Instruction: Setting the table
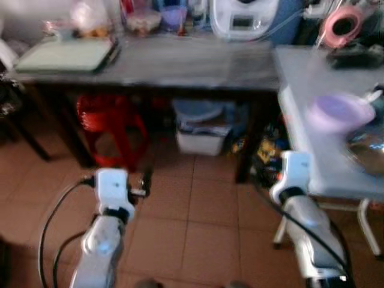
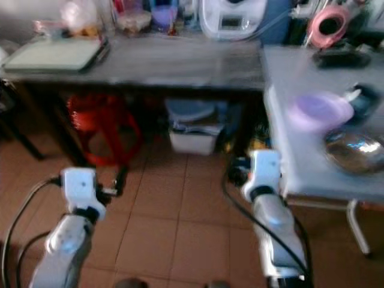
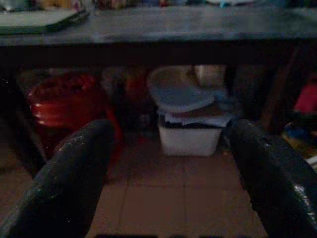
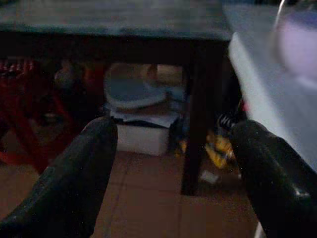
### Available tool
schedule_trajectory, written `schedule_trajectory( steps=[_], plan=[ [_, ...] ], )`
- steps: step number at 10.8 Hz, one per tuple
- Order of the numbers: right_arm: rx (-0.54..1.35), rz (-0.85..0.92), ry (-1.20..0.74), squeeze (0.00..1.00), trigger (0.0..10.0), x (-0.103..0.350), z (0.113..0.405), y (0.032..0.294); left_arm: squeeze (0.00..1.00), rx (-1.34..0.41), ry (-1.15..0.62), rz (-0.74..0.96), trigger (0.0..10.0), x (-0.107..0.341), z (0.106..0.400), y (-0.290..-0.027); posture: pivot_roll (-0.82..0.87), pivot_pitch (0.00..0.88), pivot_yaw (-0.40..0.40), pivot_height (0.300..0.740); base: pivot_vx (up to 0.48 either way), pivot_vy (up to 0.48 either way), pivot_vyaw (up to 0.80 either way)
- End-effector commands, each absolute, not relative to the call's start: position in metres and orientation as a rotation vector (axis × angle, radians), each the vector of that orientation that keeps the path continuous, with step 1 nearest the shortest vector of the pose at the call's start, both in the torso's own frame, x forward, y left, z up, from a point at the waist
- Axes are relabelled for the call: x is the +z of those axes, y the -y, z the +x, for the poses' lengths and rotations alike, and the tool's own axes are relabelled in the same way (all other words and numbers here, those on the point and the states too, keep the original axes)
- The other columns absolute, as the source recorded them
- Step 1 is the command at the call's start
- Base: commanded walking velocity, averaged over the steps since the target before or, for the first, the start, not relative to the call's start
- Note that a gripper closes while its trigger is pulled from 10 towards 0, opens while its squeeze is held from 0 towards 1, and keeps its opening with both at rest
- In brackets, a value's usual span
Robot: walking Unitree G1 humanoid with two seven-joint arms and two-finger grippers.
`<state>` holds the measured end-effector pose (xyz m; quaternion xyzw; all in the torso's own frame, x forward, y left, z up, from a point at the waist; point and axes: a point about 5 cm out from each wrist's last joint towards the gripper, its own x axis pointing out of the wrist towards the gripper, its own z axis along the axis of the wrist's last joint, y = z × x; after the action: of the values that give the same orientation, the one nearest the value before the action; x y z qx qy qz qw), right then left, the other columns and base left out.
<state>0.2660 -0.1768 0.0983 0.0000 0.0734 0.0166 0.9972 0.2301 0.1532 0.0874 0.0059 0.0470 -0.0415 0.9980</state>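
We stand before two counters meeting at a corner, both end effectors raised over the tiled floor with nothing in them. The left end effector is released, its fingers spread wide, and the right end effector is likewise spread and empty.

The likely things for setting the table lie on the pale counter at our two o'clock: a purple bowl and, just beside it toward four o'clock, a shiny metal bowl. The dark counter runs across at twelve o'clock, with a tray at ten o'clock.

The purple bowl sits up and to the right of the right end effector, well apart. To do this step well, we judge we should turn toward the pale counter, let the blurred view settle, then lift the right arm above the counter edge before reaching.
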Motion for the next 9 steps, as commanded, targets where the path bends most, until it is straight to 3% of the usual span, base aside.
schedule_trajectory(
  steps=[1, 2, 3, 7, 9],
  plan=[
    [0.052, 0.012, -0.124, 0.0, 10.0, 0.103, 0.2692, 0.1702, 0.0, -0.064, -0.101, 0.03, 10.0, 0.0878, 0.2293, -0.161, -0.02, 0.031, 0.049, 0.74, 0.0, -0.45, 0.0],
    [0.051, 0.006, -0.114, 0.22, 10.0, 0.1057, 0.2719, 0.1704, 0.0, -0.073, -0.099, 0.029, 10.0, 0.0882, 0.2295, -0.1582, -0.03, 0.032, 0.052, 0.74, 0.0, -0.446, 0.0],
    [0.049, 0.001, -0.108, 0.0, 10.0, 0.1071, 0.2728, 0.1707, 0.0, -0.081, -0.099, 0.028, 10.0, 0.0883, 0.2293, -0.1565, -0.03, 0.031, 0.053, 0.74, 0.0, -0.442, 0.0],
    [0.038, 0.002, -0.104, 0.0, 10.0, 0.1078, 0.2739, 0.1706, 0.0, -0.086, -0.1, 0.029, 10.0, 0.0889, 0.2303, -0.1572, -0.03, 0.032, 0.056, 0.74, 0.0, -0.442, 0.0],
    [0.014, -0.007, -0.086, 0.0, 10.0, 0.1108, 0.2754, 0.1743, 0.0, -0.073, -0.09, 0.012, 10.0, 0.0902, 0.2299, -0.1577, -0.03, 0.034, 0.057, 0.74, 0.0, 0.0, 0.0]
  ],
)
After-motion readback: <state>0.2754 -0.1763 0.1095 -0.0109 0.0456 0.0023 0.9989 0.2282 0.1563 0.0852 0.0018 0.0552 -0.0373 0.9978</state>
